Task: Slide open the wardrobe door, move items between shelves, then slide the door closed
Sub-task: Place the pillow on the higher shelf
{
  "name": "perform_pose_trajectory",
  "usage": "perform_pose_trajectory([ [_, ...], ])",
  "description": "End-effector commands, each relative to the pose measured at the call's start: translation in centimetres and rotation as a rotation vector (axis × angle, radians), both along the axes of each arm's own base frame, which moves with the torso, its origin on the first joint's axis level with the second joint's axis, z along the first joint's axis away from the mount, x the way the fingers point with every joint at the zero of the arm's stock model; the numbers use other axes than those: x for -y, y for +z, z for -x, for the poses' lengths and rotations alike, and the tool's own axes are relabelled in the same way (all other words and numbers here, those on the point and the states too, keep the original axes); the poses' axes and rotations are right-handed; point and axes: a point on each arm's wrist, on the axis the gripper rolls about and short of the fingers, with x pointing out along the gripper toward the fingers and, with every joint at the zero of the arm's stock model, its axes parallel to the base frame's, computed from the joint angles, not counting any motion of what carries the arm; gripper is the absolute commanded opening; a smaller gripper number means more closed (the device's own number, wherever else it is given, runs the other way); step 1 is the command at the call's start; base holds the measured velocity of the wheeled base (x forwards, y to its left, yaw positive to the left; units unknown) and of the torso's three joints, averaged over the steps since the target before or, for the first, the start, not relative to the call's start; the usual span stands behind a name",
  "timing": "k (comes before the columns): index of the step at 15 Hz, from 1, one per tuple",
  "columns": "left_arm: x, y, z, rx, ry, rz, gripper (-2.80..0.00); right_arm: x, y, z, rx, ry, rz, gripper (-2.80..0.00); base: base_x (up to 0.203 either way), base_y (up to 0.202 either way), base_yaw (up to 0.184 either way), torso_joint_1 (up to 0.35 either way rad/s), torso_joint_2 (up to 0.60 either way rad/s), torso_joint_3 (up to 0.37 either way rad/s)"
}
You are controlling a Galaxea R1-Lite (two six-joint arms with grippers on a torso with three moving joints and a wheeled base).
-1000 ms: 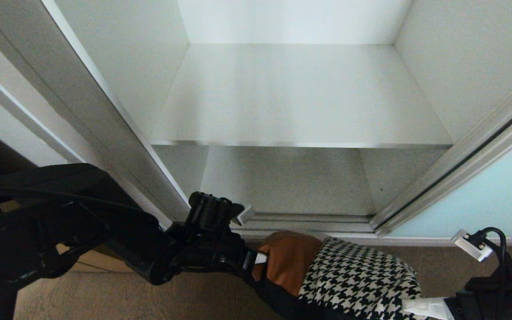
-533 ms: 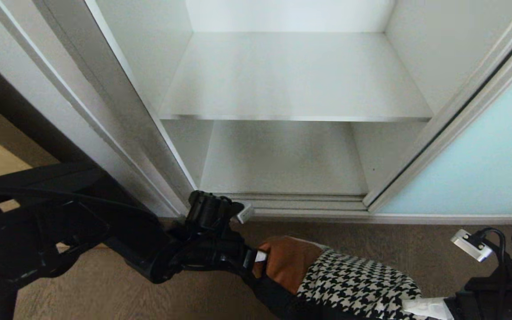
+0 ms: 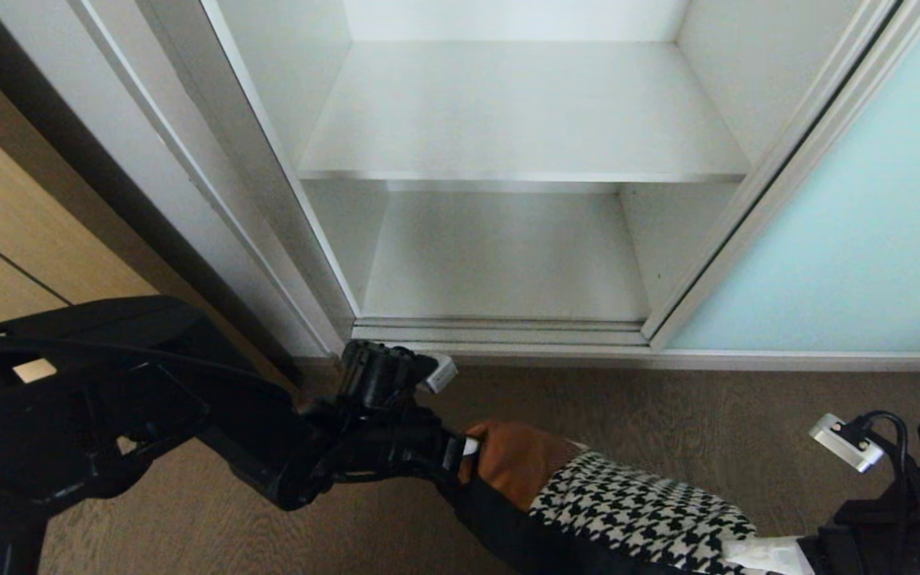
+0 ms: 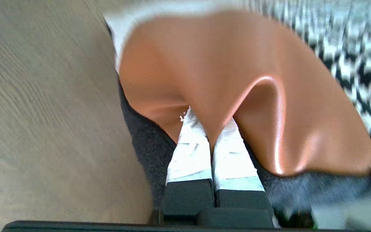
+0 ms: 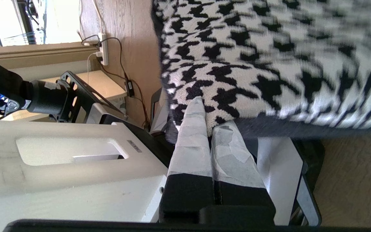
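A: Changed since the last look: wardrobe view has slid back, the camera retreating; bag (image 3: pixel 588 495) keeps its place between both arms.

B: Bag's lie?

A: Long axis left to right, tan end toward left gripper (image 4: pixel 209 129), houndstooth end toward right gripper (image 5: pixel 209 125). Both clenched on it, above the floor (image 3: pixel 668 407).

B: Meaning?

A: Probably clearing the lower shelf (image 3: pixel 500 263); upper shelf (image 3: pixel 516 112) bare, sliding door (image 3: pixel 851 239) open.

2 white shelves (image 3: pixel 520 112), wood-grain floor (image 3: pixel 668 423)
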Motion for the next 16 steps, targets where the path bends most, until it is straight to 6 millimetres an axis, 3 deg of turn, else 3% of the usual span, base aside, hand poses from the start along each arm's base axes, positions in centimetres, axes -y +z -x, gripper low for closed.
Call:
perform_pose_trajectory([
  [1, 0.04, -0.24, -0.08, -0.013, 0.026, 0.024, -2.8, -0.02, -0.04, -0.03, -0.002, 0.003, -0.002, -2.8, 0.0, 0.0, 0.0, 0.0, 0.0, 0.0],
  [9, -0.15, 0.25, 0.24, -0.002, 0.028, 0.029, -2.8, -0.02, 0.04, 0.01, 0.004, 0.004, -0.004, -2.8, 0.0, 0.0, 0.0, 0.0, 0.0, 0.0],
  [16, -0.13, 0.63, 0.31, 0.01, 0.029, 0.032, -2.8, -0.02, 0.06, -0.03, 0.006, 0.005, -0.003, -2.8, 0.0, 0.0, 0.0, 0.002, 0.0, 0.164],
])
